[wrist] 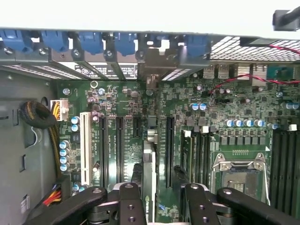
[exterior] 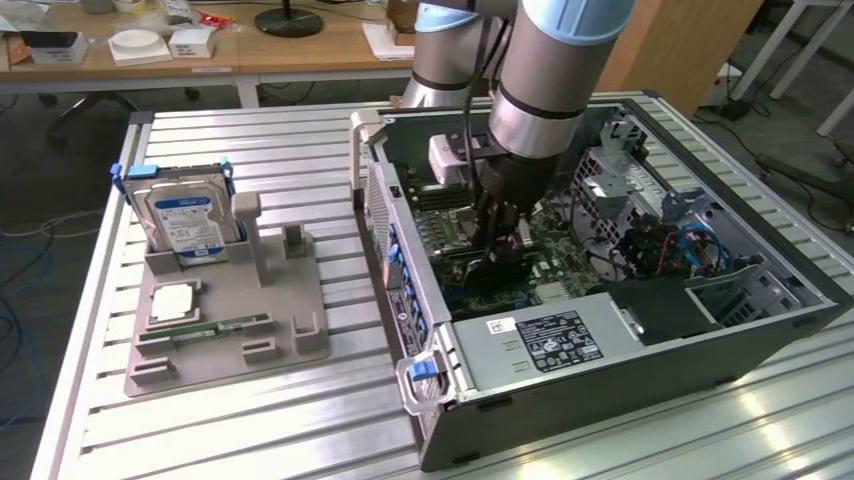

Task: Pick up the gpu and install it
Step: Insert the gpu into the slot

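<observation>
My gripper (exterior: 497, 258) reaches down into the open computer case (exterior: 601, 340), low over the green motherboard (wrist: 117, 108). The gpu (wrist: 149, 180) stands on edge between the black fingers (wrist: 129, 204), seen as a thin card running toward the case's rear wall. Its metal bracket (wrist: 157, 68) sits against the row of rear slot openings with blue clips (wrist: 89, 44). The card lines up along a long black expansion slot (wrist: 169, 145) region in the middle of the board. In the exterior view the gpu (exterior: 501, 278) is a dark shape just under the fingertips.
A grey fixture (exterior: 227, 310) at the exterior view's left holds a silver hard drive (exterior: 187, 225), a small square chip (exterior: 174, 300) and a green memory stick (exterior: 220, 327). Inside the case are a processor socket (wrist: 239, 176), a white slot (wrist: 85, 147), cable bundles (wrist: 40, 117) and a power supply (exterior: 547, 340).
</observation>
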Available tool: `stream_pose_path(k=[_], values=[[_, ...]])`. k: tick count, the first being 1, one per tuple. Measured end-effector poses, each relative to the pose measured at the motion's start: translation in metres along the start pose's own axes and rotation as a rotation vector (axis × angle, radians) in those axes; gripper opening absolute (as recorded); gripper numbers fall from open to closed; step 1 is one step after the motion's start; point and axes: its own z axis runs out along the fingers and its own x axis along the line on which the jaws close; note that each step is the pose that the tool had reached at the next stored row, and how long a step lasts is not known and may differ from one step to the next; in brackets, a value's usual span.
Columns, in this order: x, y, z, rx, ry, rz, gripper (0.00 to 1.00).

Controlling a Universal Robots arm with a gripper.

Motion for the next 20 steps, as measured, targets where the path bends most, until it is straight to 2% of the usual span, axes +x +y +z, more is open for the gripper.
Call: stream_pose_path(k=[8,18,19,20], values=[[-0.0048,0.0000,-0.0098,0.0003,0.0030,0.000,0.39],[-0.0049,0.0000,-0.0105,0.0002,0.0034,0.000,0.39],[-0.0049,0.0000,-0.0105,0.0002,0.0034,0.000,0.38],[-0.0049,0.0000,-0.0105,0.0002,0.0034,0.000,0.32]])
